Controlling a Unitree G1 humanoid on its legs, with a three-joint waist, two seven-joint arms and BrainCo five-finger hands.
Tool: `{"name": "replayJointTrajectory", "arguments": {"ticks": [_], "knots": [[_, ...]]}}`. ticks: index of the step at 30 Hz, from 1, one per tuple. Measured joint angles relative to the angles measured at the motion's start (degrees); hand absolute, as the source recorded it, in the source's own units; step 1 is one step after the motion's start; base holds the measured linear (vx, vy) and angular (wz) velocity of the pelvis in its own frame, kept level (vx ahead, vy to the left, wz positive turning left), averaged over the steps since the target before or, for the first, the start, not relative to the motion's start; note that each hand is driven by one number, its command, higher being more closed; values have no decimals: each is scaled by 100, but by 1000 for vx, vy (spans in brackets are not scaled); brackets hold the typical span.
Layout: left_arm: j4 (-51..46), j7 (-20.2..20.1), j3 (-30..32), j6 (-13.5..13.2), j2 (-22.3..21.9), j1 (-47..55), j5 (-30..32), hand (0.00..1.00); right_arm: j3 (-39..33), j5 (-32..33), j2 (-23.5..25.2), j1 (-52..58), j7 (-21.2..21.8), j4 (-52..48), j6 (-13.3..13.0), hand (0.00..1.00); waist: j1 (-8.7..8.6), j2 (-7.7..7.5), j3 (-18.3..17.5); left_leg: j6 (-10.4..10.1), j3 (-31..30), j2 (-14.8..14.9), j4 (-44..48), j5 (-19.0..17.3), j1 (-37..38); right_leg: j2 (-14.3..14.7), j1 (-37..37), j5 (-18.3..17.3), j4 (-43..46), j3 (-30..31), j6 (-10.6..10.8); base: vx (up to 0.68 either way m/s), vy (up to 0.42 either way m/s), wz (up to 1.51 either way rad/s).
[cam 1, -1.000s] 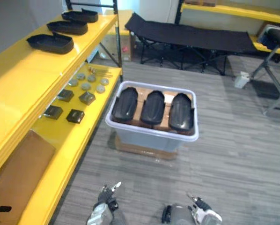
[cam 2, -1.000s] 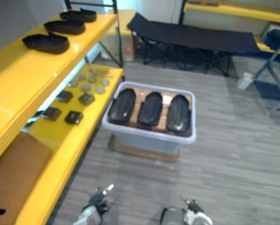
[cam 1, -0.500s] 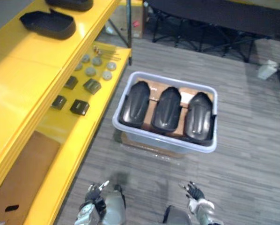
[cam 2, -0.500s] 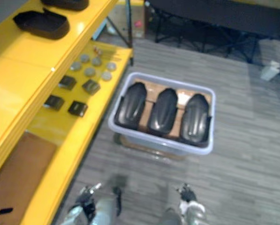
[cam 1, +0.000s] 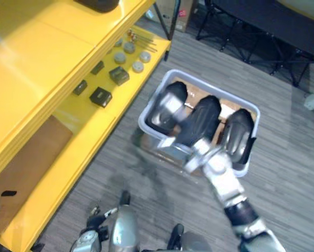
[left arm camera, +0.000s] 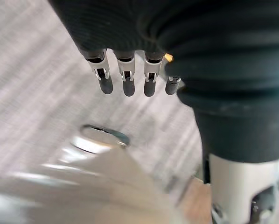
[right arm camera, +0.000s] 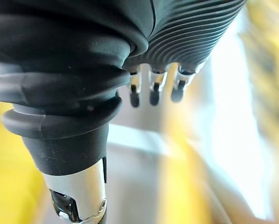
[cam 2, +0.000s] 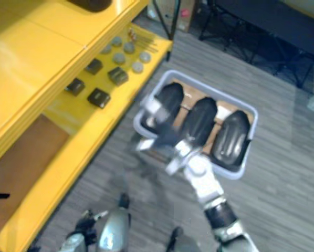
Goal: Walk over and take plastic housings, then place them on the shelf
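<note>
While the plastic housings [cam 2: 230, 136] lie side by side in the bin [cam 1: 253, 111], long axes near-to-far, the right hand [cam 1: 170, 107] hovers over the leftmost one [cam 2: 171, 97] with straight, empty fingers [right arm camera: 153, 93], far nearer than the low, slack-fingered left hand [cam 1: 89, 236].
</note>
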Motion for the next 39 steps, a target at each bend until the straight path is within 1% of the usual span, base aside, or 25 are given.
{"name": "replayJointTrajectory", "arguments": {"ticks": [1, 2, 3, 4, 5, 7, 9, 10, 11, 12, 13, 16, 17, 20, 21, 23, 27, 28, 31, 33, 34, 35, 36, 38, 39], "knots": [[-20, -12, 93, 0, -7, 90, 49, 0, -481, 26, -113, -135, -606, 12, 151, 0, -27, 0, 0, 17, 45, 4, 27, -11, 13, 3, 11, 25, 0, 47, -18, -40, 93, -9], [-20, -18, 119, 0, -11, 122, 50, 0, -726, -21, -212, -167, -1016, 41, 279, 0, -29, 2, 1, 24, 72, 4, 46, -15, 8, 2, -6, 33, 0, 66, -30, -41, 81, -13], [-38, -26, 132, -8, -19, 143, 48, 0, -961, -100, -353, -172, -1521, 191, 457, 0, -41, 27, 17, 32, 81, -2, 136, -19, -50, 12, -43, 36, 1, 135, -34, -43, 57, -12], [-59, -31, 145, -15, -32, 133, 46, 0, -1076, -98, -419, -174, -1729, 328, 532, 0, -46, 55, 55, 42, 75, 5, 185, -27, -81, 23, -48, 36, 2, 164, -34, -65, 47, -5], [-182, -35, 156, -84, -70, 127, 46, 0, -1297, -115, -540, -176, -2112, 636, 732, 0, -72, 121, 116, 63, 37, 31, 329, -44, -238, 54, -126, 35, 21, 162, -34, -80, 30, 2], [-499, 11, 172, -315, -183, 26, 49, 0, -1767, -93, -800, -229, -2644, 1209, 908, 0, -86, 281, 328, 73, -87, 104, 633, -72, -668, 157, -411, 2, 140, 156, -67, -171, 35, 7], [-520, 45, 169, -476, -200, -71, 50, 0, -1966, -86, -987, -259, -2936, 1686, 1011, 0, -89, 307, 371, 78, -144, 119, 844, -92, -1064, 171, -717, -155, 253, 156, -57, -165, 22, 7], [-494, 97, 172, -563, -184, -136, 49, 0, -2040, -80, -1140, -309, -3065, 2048, 1078, 0, -112, 305, 382, 95, -227, 105, 1066, -139, -1388, 176, -908, -344, 340, 159, 1, -184, 1, 11], [-485, 184, 173, -637, -179, -199, 45, 0, -2067, -49, -1320, -423, -3195, 2419, 1125, 0, -126, 321, 449, 72, -300, 116, 1291, -159, -1623, 185, -1073, -514, 503, 159, 123, -180, -2, 12], [-481, 219, 169, -640, -189, -243, 44, 0, -2076, 1, -1427, -488, -3227, 2608, 1131, 0, -127, 363, 505, 66, -353, 146, 1362, -161, -1702, 217, -1165, -545, 631, 151, 73, -149, 7, 7], [-477, 276, 164, -666, -186, -283, 26, 0, -2080, 165, -1605, -596, -3301, 2966, 1132, 0, -119, 366, 533, 66, -387, 176, 1448, -159, -1866, 221, -1377, -650, 854, 161, 43, -131, 14, 0], [-462, 332, 165, -774, -176, -361, -23, 0, -2097, 379, -2016, -736, -3450, 3717, 1135, 0, -79, 338, 563, 64, -417, 179, 1549, -114, -2169, 188, -1803, -828, 1223, 222, 55, -134, 11, -2], [-453, 423, 164, -803, -177, -443, -70, 0, -2113, 438, -2191, -787, -3557, 4140, 1137, 0, -46, 336, 570, 71, -437, 164, 1538, -55, -2297, 175, -1983, -853, 1327, 236, 67, -73, -6, 3], [-457, 466, 167, -846, -169, -547, -331, 0, -2207, 693, -2282, -812, -3677, 4521, 1137, 0, -50, 347, 596, 57, -532, 105, 1503, 29, -2492, 143, -2209, -892, 1466, 186, 75, -45, -22, 10], [-465, 465, 168, -848, -187, -564, -477, 0, -2246, 809, -2294, -812, -3681, 4630, 1142, 0, -46, 347, 597, 64, -533, 70, 1464, 68, -2554, 84, -2307, -937, 1553, 163, 83, -14, -22, 15], [-463, 460, 168, -846, -207, -567, -516, 0, -2312, 885, -2296, -820, -3696, 4653, 1174, 0, -28, 350, 599, 63, -523, 16, 1357, 139, -2593, -12, -2443, -978, 1672, 156, 121, 3, -43, 14], [-479, 446, 203, -850, -234, -564, -528, 0, -2336, 1164, -2315, -992, -3868, 4829, 1479, 0, 36, 363, 611, 2, -517, -20, 1265, 220, -2655, -69, -2597, -1012, 1823, 138, 99, 39, -62, 5], [-523, 417, 220, -849, -291, -566, -678, 0, -2376, 1271, -2405, -1034, -3952, 4839, 1608, 0, 60, 381, 621, -2, -512, -64, 1233, 233, -2660, -132, -2652, -1059, 1909, 135, 112, 47, -49, 8], [-559, 391, 308, -855, -441, -566, -755, 0, -2529, 1270, -2654, -1070, -3957, 4858, 1723, 0, 89, 447, 649, 1, -509, -153, 1264, 234, -2730, -260, -2787, -1181, 2115, 133, 125, 16, -30, 11], [-618, 321, 314, -852, -476, -567, -889, 0, -2568, 1268, -2793, -1182, -3957, 4945, 1760, 0, 100, 526, 698, 6, -529, -164, 1337, 230, -2856, -273, -2885, -1219, 2217, 112, 123, 4, -19, 7], [-642, 250, 315, -852, -483, -566, -967, 0, -2600, 1269, -2825, -1287, -3955, 5033, 1807, 0, 103, 537, 723, 6, -515, -182, 1342, 231, -2899, -319, -2971, -1251, 2307, 119, 133, 1, -15, 10], [-679, 204, 315, -854, -518, -566, -976, 0, -2600, 1269, -2861, -1355, -3953, 5071, 1852, 0, 105, 597, 768, 6, -520, -217, 1366, 230, -2903, -361, -2976, -1293, 2377, 115, 134, -8, -17, 8], [-695, 186, 315, -859, -537, -566, -977, 0, -2596, 1269, -2878, -1382, -3953, 5091, 1871, 0, 116, 612, 777, 13, -510, -232, 1377, 226, -2910, -388, -3000, -1315, 2420, 119, 135, -9, -11, 8], [-701, 104, 323, -885, -568, -562, -1158, 0, -2546, 1267, -2899, -1604, -3956, 5133, 2016, 0, 119, 646, 788, 25, -492, -278, 1469, 216, -3048, -471, -3192, -1407, 2608, 142, 153, -30, -11, 4], [-702, 71, 332, -890, -579, -562, -1187, 0, -2543, 1266, -2900, -1644, -3960, 5136, 2045, 0, 120, 646, 788, 25, -496, -288, 1488, 216, -3090, -490, -3247, -1424, 2652, 143, 151, -31, -8, 7]]}}
